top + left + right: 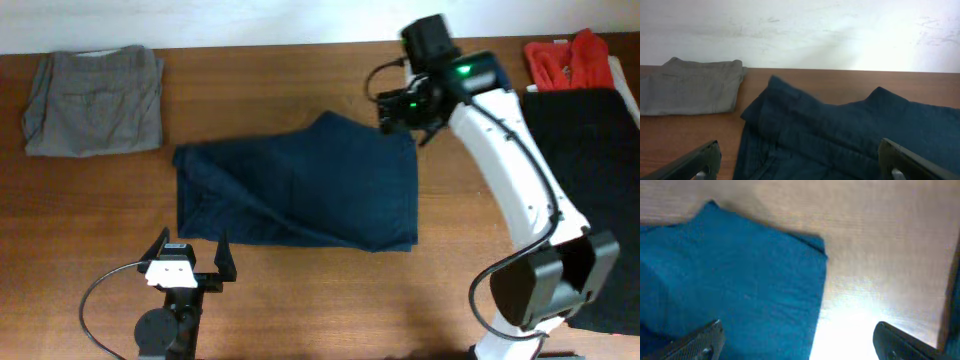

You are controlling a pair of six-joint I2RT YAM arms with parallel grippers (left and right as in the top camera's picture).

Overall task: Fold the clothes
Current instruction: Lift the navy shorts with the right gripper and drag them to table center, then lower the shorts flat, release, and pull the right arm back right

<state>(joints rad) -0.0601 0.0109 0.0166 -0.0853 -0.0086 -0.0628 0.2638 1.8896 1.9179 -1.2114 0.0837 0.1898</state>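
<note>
The dark navy shorts lie folded in the middle of the table, with a raised corner at their top edge. They show in the left wrist view and the right wrist view. My left gripper is open and empty, just in front of the shorts' near left corner. My right gripper is open and empty above the shorts' far right corner. Folded grey shorts lie at the far left. A black garment and a red one lie at the right.
The grey shorts also show in the left wrist view, before a pale wall. The wooden table has bare wood in front of the navy shorts. A black cable loops by the left arm's base.
</note>
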